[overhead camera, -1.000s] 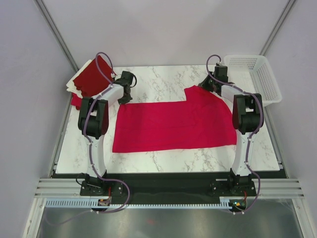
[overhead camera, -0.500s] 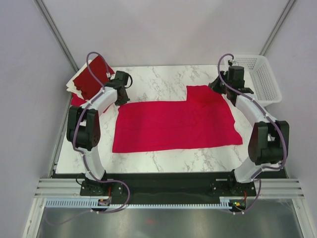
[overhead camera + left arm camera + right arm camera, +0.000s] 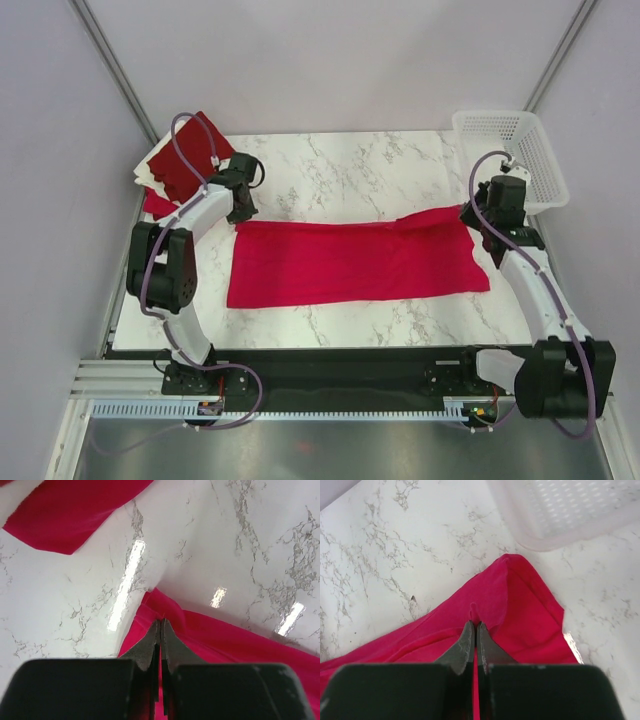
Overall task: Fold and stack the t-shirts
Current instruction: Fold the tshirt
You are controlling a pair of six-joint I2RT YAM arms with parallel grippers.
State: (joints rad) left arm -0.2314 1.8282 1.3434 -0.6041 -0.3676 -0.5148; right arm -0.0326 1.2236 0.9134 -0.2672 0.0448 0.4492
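Observation:
A bright crimson t-shirt (image 3: 350, 263) lies as a wide band across the middle of the marble table (image 3: 340, 170). My left gripper (image 3: 240, 213) is shut on its far left corner (image 3: 165, 605), with a pinch of fabric between the tips. My right gripper (image 3: 470, 215) is shut on the far right corner (image 3: 490, 595), where the cloth bunches up and is lifted in a fold. A pile of other t-shirts (image 3: 180, 160), dark red over cream, sits at the far left edge.
A white lattice basket (image 3: 510, 150) (image 3: 570, 510) stands at the far right corner and shows close ahead of the right gripper. More red cloth (image 3: 70, 515) lies beyond the left gripper. Grey walls close off the table on three sides.
Both grippers have drawn the shirt's far edge towards the near side, so the raised sleeve part has folded down and the shirt is now a narrower band. The right arm has swung out to the right.

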